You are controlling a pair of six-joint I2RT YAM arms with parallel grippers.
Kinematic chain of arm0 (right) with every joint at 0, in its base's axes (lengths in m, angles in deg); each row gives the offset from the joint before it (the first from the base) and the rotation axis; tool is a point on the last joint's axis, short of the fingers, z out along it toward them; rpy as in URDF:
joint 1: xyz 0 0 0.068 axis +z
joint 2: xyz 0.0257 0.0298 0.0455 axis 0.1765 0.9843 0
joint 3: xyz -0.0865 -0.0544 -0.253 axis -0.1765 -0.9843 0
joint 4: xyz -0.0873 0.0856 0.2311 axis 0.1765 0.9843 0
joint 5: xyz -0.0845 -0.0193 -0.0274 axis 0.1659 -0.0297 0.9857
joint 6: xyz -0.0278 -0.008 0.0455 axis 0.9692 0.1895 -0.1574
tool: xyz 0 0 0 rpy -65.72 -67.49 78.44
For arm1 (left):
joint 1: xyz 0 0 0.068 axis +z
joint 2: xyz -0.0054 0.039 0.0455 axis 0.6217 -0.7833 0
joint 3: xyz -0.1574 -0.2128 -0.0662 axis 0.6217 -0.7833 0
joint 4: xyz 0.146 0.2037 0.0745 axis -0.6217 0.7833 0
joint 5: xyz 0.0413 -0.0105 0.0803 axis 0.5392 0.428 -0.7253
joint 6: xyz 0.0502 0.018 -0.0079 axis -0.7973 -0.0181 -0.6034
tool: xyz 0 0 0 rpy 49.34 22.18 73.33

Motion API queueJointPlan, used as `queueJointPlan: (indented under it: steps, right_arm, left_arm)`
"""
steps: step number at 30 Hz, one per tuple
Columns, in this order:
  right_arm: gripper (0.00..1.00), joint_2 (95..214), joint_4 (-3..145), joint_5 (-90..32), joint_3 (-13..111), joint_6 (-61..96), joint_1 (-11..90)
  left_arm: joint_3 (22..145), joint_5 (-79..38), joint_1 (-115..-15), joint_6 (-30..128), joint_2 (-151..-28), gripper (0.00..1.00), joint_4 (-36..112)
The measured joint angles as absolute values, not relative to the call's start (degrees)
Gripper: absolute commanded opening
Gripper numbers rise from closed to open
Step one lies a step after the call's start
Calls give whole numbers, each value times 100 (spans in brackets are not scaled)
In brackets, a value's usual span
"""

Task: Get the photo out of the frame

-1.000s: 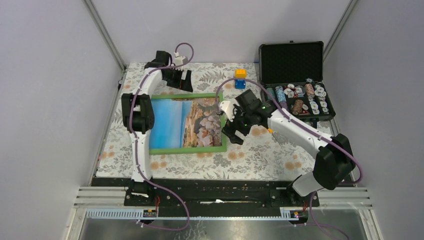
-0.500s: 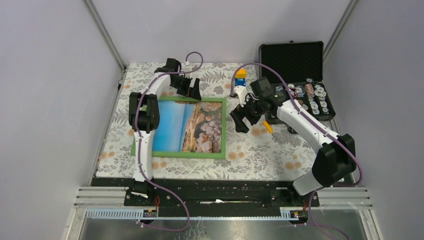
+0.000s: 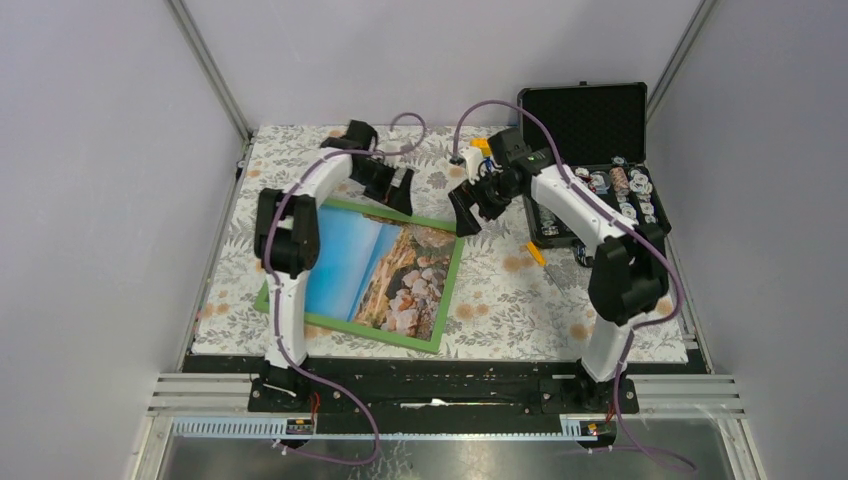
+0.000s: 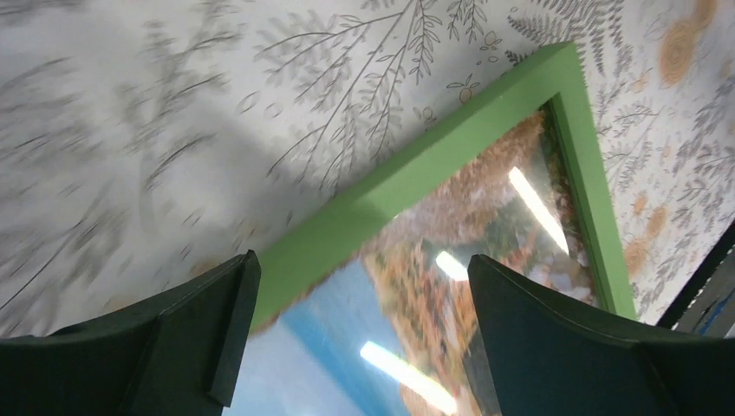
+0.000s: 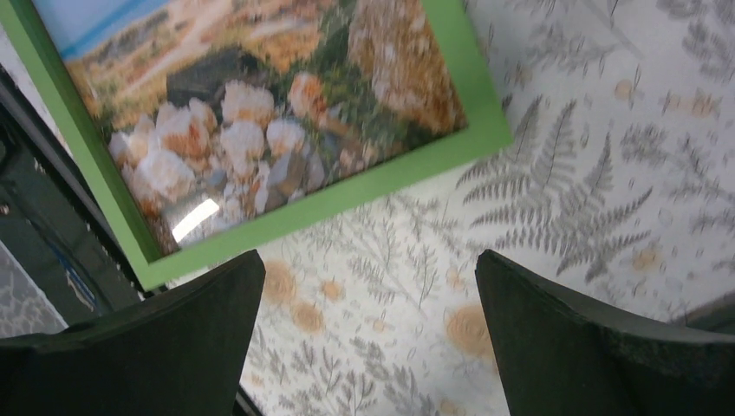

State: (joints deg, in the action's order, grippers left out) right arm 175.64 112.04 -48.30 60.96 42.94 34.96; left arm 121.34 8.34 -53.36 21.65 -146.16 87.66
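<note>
Although the left gripper (image 3: pixel 398 192) hangs wide and empty over the 12 o'clock edge of the frame (image 3: pixel 451 290), and the right gripper (image 3: pixel 466 212), equally wide and empty, sits just off its 1 o'clock corner, nothing looks done yet. The photo (image 3: pixel 385 280) lies inside, face up and askew, toward 9 o'clock on the table (image 3: pixel 520 310). Flipping the frame, opening its back and drawing out the print all seem left to do.

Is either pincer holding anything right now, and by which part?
Nothing is held. The left pincer and right pincer are both open; the frame lies on the table, gripped by neither.
</note>
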Motion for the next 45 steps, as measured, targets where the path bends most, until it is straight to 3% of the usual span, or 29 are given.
queueJointPlan:
  steps: [4, 10, 15, 21, 30, 39, 45]
  right_arm:
    - [100, 18320, 11200, -5027, 6935, 4186, 3496]
    - [100, 19196, 11193, -5261, 7842, 3985, 3496]
    - [100, 19666, 11202, -5359, 8194, 3891, 3498]
    - [100, 20154, 11313, -5355, 8631, 3891, 3524]
    - [100, 20628, 11394, -5346, 8811, 3867, 3599]
    - [100, 20753, 11547, -5333, 8826, 3902, 3603]
    - [100, 20753, 11670, -5313, 8843, 4012, 3603]
  left_arm:
    - [11577, 799, -4761, 2170, -13473, 88, 8716]
    - [10257, 786, -3183, 963, -11005, 52, 9404]
    - [8967, 495, -1799, -650, -9945, 41, 10713]
    - [7673, 8, -849, -2169, -9659, 37, 11756]
    - [5442, -720, -733, -3133, -7974, 35, 10971]
    - [4380, -980, -1642, -2713, -8035, 32, 9091]
    - [4351, -1172, -2038, -2101, -8293, 32, 8326]
